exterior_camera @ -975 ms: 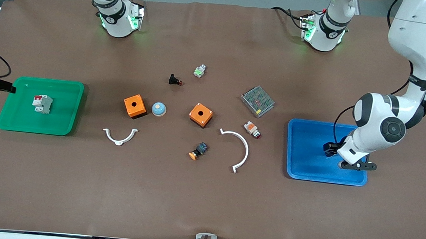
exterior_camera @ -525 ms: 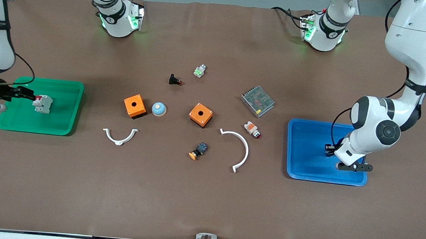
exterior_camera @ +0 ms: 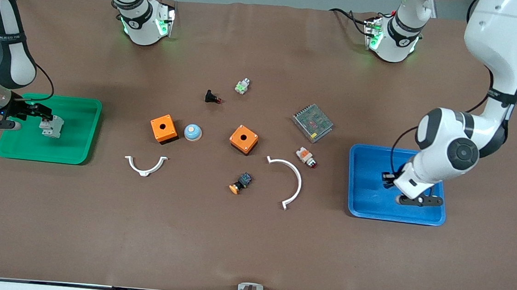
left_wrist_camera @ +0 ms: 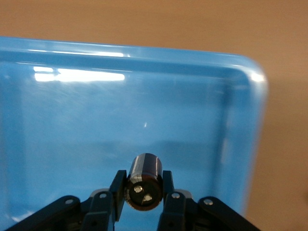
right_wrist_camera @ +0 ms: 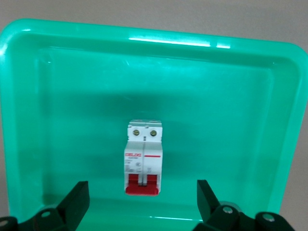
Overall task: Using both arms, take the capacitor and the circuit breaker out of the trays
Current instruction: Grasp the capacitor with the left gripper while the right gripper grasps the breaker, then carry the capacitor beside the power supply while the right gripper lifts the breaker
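The capacitor (left_wrist_camera: 144, 179), a stubby black cylinder, sits clamped between the fingers of my left gripper (left_wrist_camera: 143, 186), with its dark terminal end facing the wrist camera. That gripper (exterior_camera: 388, 178) hangs low over the blue tray (exterior_camera: 367, 205), whose floor (left_wrist_camera: 144, 101) is bare. The breaker (exterior_camera: 52, 126), white-grey with red levers, lies flat in the green tray (exterior_camera: 74, 146). My right gripper (exterior_camera: 43, 113) is open and empty over that tray, just off the breaker's red-lever end. In the right wrist view the breaker (right_wrist_camera: 143, 156) lies ahead of the spread gripper (right_wrist_camera: 142, 202) on the tray floor (right_wrist_camera: 240, 120).
Between the trays lie two orange boxes (exterior_camera: 164, 128) (exterior_camera: 243, 139), a blue dome (exterior_camera: 192, 132), two white arcs (exterior_camera: 145, 165) (exterior_camera: 290, 180), a grey power supply (exterior_camera: 313, 122), and several small push buttons (exterior_camera: 306, 156) (exterior_camera: 240, 183) (exterior_camera: 213, 97) (exterior_camera: 242, 86).
My right arm has swung in from the table's edge, bringing its open gripper over the green tray up to the breaker. My left gripper has shifted slightly toward the table's middle with the capacitor.
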